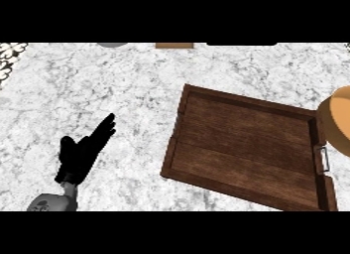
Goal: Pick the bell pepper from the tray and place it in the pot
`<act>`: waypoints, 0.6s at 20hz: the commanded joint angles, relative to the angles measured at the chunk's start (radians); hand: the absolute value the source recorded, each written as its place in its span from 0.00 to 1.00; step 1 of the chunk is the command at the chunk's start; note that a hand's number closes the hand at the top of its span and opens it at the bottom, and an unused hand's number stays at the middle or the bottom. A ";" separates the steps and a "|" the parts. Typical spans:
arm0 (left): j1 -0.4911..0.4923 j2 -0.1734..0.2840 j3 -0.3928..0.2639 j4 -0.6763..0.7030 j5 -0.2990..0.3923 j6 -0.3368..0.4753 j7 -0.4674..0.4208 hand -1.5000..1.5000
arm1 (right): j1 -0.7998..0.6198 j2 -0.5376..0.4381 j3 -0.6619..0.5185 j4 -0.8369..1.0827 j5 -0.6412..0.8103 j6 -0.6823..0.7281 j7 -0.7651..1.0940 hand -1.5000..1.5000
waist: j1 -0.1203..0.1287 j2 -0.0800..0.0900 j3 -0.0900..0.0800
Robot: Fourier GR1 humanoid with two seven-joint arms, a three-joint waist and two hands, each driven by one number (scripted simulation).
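Note:
A dark wooden tray point(199, 116) lies on the marble counter right of centre, and its floor shows bare. No bell pepper shows in the head view. An orange pot point(346, 124) sits at the right edge, just past the tray's right rim, partly cut off by the view. My left hand point(86, 149) rests at the lower left, open with fingers straight and pointing up-right, well apart from the tray. My right hand shows nowhere in the view.
The white marble counter point(97, 84) spreads left of and beyond the tray. A grey object point(112, 44) and a tan object point(174, 45) peek in at the far edge. Patterned tiles point(2, 59) show at the upper left.

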 commanded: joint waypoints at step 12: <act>-0.034 -0.017 -0.017 0.029 -0.001 -0.023 0.009 0.50 | -0.083 -0.154 0.167 0.004 0.087 0.111 -0.260 1.00 | 0.043 -0.001 -0.008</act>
